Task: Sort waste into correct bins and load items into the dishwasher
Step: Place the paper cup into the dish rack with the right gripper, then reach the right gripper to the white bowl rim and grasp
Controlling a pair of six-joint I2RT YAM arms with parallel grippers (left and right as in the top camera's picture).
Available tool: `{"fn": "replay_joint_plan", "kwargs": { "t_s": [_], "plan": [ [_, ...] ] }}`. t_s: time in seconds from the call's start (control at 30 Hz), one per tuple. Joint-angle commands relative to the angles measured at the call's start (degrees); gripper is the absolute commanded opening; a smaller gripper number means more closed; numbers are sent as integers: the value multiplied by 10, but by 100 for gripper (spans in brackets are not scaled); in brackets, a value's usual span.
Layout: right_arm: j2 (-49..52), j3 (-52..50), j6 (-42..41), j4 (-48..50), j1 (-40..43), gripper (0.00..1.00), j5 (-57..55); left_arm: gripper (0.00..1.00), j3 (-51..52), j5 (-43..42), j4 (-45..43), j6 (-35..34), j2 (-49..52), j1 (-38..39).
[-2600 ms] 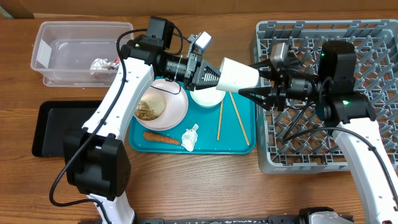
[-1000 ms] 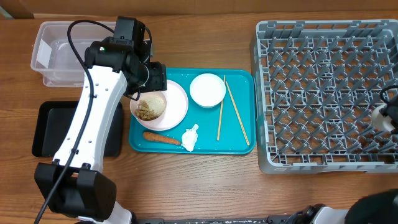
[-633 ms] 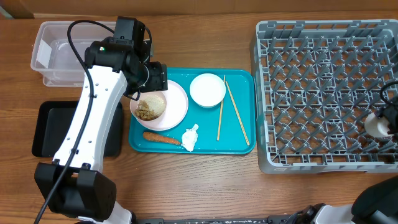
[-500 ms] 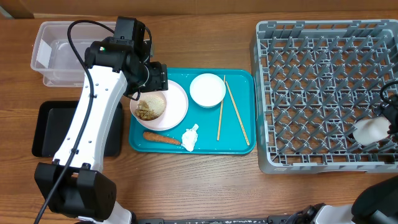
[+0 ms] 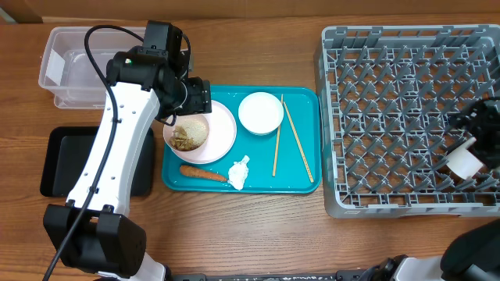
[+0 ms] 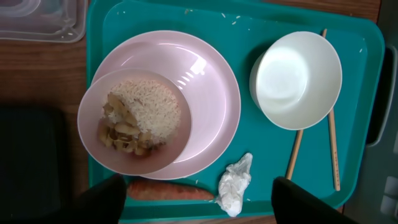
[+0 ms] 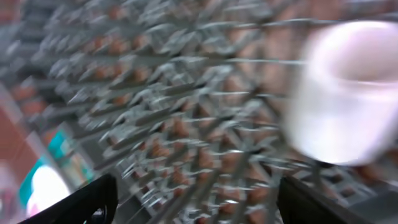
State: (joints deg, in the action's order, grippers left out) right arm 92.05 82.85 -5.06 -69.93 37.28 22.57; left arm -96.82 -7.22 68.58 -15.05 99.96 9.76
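The large square grey plastic dish rack (image 5: 391, 117) stands at the right. The small white cup (image 5: 464, 161) rests among its pegs near the right wall. It sits just beyond the right gripper (image 7: 198, 186), not between the fingers, which stand apart and empty; that wrist view is blurred. The teal tray (image 5: 301, 183) carries the pale pink round plate (image 6: 211, 93). The left gripper (image 6: 198, 193) hangs above it, fingers spread, holding nothing.
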Motion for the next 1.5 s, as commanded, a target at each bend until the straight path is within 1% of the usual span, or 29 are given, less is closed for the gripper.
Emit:
{"fn": "replay_joint_plan", "kwargs": {
  "t_s": [0.0,0.13,0.2,0.23,0.27,0.37,0.5,0.63,0.77,0.93,1.03,1.07,1.1,1.13,1.27,1.33,1.47],
  "plan": [
    [-25,5,43,13,-62,84,76,78,-9,1,-4,-6,-7,1],
    [-42,5,54,48,-169,82,75,78,-9,2,-7,-6,-7,1],
    [-44,5,53,77,-240,82,75,80,-9,2,-8,-6,-7,1],
    [-44,5,53,88,-262,82,75,80,-9,2,-9,-6,-7,1],
    [-41,5,53,118,-321,82,63,80,-9,2,-9,-6,-7,1],
    [-31,5,48,173,-422,82,2,78,-9,4,-9,-6,-7,0],
    [-3,5,38,219,-523,83,-92,77,-9,34,-9,-9,-7,-9],
    [42,5,-8,250,-586,83,-174,77,-9,34,2,-25,-7,-39],
    [100,5,-48,265,-609,79,-196,78,-9,31,17,-35,-7,-75],
    [168,5,-101,283,-609,69,-195,78,-9,32,29,-33,-7,-92],
    [197,5,-102,297,-610,61,-175,79,-9,32,28,-34,-7,-92],
    [202,5,-102,300,-610,57,-173,79,-9,32,28,-34,-7,-92],
    [210,5,-102,303,-610,50,-174,79,-9,32,27,-34,-7,-92],
    [214,5,-103,304,-610,46,-174,79,-9,32,27,-34,-7,-92],
    [230,4,-103,300,-610,44,-170,79,-9,32,28,-31,-7,-92],
    [234,3,-105,300,-610,36,-164,79,-9,32,28,-31,-7,-92],
    [234,4,-115,305,-610,29,-160,79,-9,32,28,-31,-7,-92]
  ]
}}
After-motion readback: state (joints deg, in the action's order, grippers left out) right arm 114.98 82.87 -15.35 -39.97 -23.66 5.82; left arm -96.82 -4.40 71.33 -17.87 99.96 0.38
